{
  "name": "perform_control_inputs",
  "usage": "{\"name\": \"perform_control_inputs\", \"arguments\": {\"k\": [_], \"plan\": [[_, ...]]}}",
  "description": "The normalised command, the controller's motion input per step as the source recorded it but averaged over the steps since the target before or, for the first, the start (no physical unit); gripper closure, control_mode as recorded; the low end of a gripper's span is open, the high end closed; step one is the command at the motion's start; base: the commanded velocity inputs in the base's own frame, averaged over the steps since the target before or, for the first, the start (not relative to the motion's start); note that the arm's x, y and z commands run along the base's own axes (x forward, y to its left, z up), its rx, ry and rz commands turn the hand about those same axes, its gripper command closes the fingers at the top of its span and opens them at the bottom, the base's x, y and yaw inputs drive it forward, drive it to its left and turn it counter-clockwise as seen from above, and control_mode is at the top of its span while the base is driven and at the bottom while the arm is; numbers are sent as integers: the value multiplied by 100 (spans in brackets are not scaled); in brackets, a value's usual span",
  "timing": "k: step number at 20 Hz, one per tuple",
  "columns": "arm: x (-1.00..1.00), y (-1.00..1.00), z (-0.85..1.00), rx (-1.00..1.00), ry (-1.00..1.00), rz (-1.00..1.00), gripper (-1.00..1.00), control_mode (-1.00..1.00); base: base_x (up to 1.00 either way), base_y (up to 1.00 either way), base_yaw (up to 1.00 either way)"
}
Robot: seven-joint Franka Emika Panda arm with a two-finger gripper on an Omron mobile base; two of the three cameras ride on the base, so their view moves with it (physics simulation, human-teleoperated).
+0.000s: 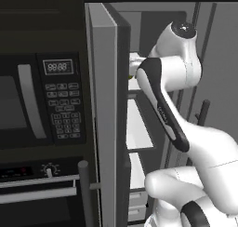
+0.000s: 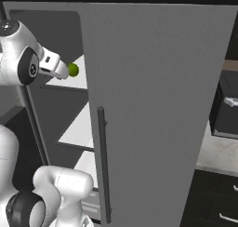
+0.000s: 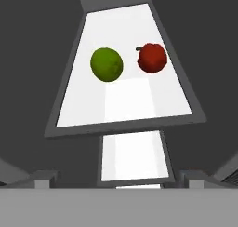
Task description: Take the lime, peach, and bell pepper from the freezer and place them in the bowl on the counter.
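Two fruits sit on a white shelf [image 3: 125,96] inside the freezer [image 2: 158,105]: the lime [image 3: 107,64] to the left in the hand view and the bell pepper [image 3: 152,58] just beside it, apart, not touching. Bare shelf lies in front of them up to its grey front edge, with another white shelf showing beyond that edge. From the right base view, the lime shows at the tip of the white arm, past the edge of the closed grey door. The gripper is open. A black microwave [image 1: 42,100] stands left of the freezer.
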Motion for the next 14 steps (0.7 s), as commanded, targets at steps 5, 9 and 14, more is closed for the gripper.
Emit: {"name": "perform_control_inputs", "arguments": {"k": [5, 9, 14], "plan": [[99, 8, -5, 0, 0, 0, -100, -100, 0, 0, 0], [97, 10, -26, -1, 0, 0, -100, -100, 0, 0, 0], [59, 13, -38, -4, 0, 1, -100, -100, 0, 0, 0]]}}
